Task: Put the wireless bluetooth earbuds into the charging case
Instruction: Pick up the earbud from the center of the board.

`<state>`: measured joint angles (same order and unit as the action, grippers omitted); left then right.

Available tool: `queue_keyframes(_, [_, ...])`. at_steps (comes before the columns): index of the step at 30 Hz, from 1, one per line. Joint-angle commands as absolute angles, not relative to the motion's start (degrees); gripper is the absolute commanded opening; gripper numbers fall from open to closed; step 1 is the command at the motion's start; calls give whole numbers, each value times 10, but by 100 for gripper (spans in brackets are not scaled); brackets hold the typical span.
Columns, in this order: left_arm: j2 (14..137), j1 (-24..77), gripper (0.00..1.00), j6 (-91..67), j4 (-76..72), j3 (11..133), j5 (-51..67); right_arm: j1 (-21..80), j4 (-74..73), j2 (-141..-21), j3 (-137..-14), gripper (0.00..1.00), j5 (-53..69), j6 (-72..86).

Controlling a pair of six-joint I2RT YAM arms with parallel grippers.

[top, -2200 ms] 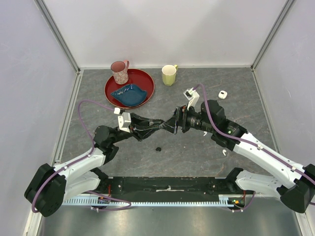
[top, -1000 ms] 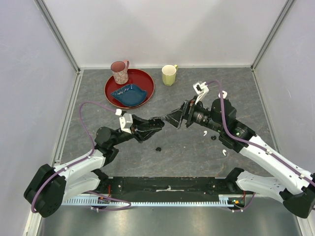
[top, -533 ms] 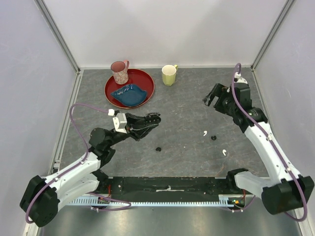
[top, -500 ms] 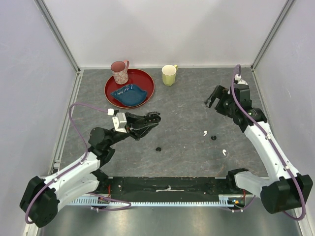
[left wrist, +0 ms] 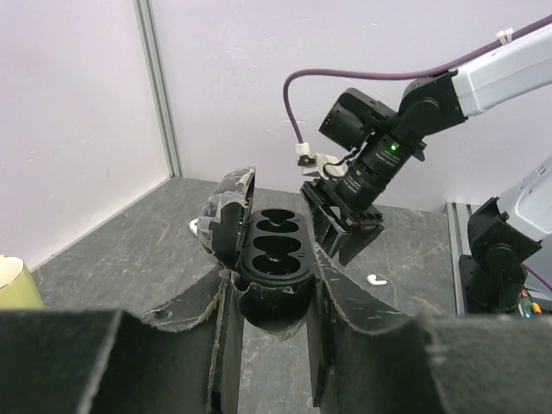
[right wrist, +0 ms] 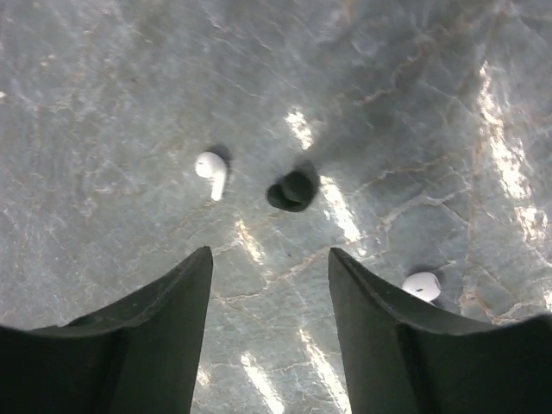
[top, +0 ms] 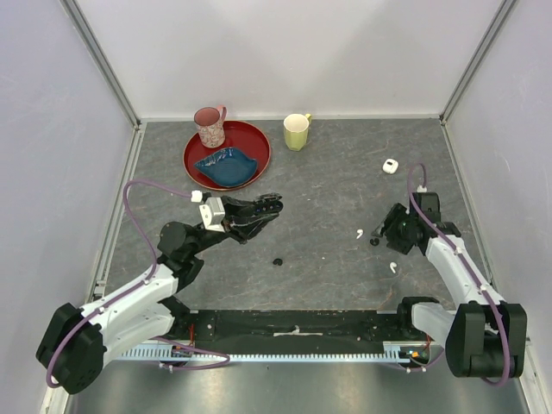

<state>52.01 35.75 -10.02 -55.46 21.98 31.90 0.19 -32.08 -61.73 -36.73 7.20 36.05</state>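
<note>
Charging case [left wrist: 274, 259] in left gripper [top: 269, 204]

One earbud [right wrist: 422, 285] sits partly hidden behind the right jaws; the yellow mug [left wrist: 10, 285] is cut off at the edge.

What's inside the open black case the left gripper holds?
The black case shows two wells, both empty; no earbud sits inside. Its lower body is hidden in the left gripper.
</note>
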Motion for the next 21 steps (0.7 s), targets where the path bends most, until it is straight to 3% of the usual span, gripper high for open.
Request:
queue_keyframes(1, [509,359,2,-104,-599,212,324,-25,-264,-582,-326,61,120,390])
queue_keyframes(5, [500,359,2,-107,-598,207,324,-30,-254,-584,-310,58,107,398])
queue_keyframes(9, [494,359,2,-114,-598,199,322,-35,-229,-601,-292,49,122,406])
queue_keyframes(21, [494,359,2,-111,-592,195,320,-38,-200,-604,-259,43,94,424])
